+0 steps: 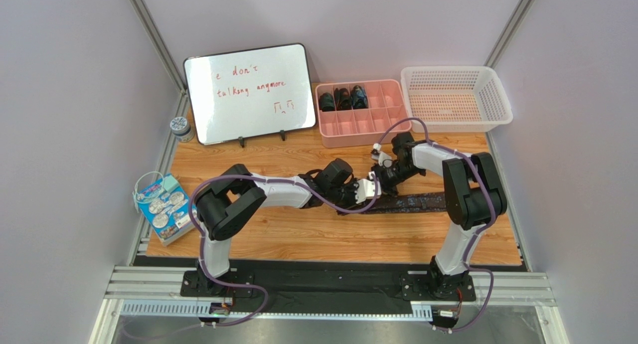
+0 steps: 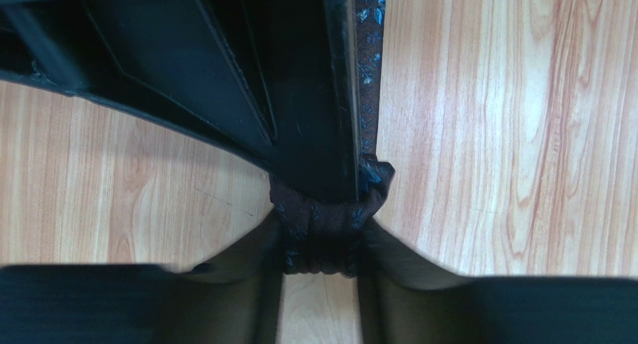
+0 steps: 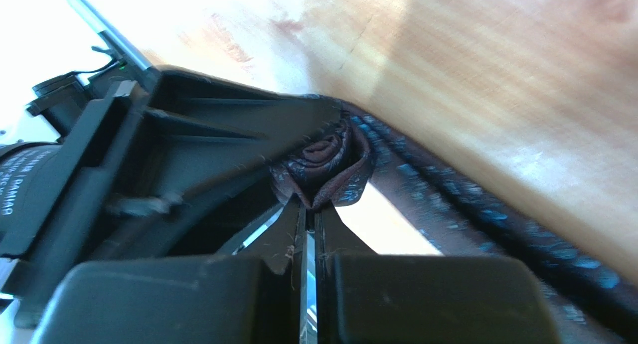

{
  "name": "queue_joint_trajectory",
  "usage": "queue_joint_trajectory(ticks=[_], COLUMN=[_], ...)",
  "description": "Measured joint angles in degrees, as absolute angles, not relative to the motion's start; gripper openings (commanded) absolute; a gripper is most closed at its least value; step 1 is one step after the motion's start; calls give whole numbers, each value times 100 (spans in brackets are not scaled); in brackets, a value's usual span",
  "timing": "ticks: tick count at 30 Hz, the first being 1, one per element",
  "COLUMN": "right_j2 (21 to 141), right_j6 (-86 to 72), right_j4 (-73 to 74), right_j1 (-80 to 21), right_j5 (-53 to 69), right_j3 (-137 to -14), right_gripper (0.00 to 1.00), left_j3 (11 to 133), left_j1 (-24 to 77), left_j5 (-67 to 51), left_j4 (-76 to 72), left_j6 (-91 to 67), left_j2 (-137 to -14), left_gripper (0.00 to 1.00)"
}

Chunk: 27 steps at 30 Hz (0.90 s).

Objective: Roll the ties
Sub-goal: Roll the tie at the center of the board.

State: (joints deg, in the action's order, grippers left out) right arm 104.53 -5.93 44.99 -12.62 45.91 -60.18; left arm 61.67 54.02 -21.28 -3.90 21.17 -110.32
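left gripper [image 2: 320,258]: my fingers clamp the rolled end of the tie [image 2: 329,224] from both sides
right gripper [image 3: 308,213]: my fingers pressed together, tips at the coil's edge (can't tell if fabric is caught)
tie: coil between both grippers, tail flat on the table [image 1: 299,235]

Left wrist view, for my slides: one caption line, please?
Left gripper pinches the partly rolled end of a dark speckled tie on the wooden table.
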Motion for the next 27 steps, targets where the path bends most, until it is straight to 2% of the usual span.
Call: queue_joint_trajectory(ticks=[1,3,4,5,11,18,22,27], right_j2=[10488,10573,10606,10659,10914,11096,11096,11045], right_j6=[-593,-593,-593,-593,-694,-757,-814,-985], right_j4=[4506,4525,4525,4517,4630,4906,4947,4952], right_j1=[-1262,-1234,-1205,-1175,-1107,-1190,-1262,-1439], right_j5=[4547,4390,4294,4136,3852,3730,3588,3330], right_j3=[-6040,-6049,-6049,-6049,-6145,-6390,-6434,-6482], right_gripper=[0,0,0,0,0,0,0,0], left_j3=[6132,5970,5942,5859,5524,4965,4860,4912], left_j1=[5384,5284,5229,5162,4934,4917,4917,4915], left_j5=[-2152,-2322,-2359,-2434,-2864,-3076,-3164,-3223], left_j4=[-440,-558,-558,-613,-1039,-2366,-3411,-4276], left_j6=[2119,2080,2102,2088,2073,1728,1326,775], left_j2=[-11026,-10951,-10934,-10888,-10787,-10842,-11185,-11566], left_gripper=[61,70,80,80,83,84,76,73])
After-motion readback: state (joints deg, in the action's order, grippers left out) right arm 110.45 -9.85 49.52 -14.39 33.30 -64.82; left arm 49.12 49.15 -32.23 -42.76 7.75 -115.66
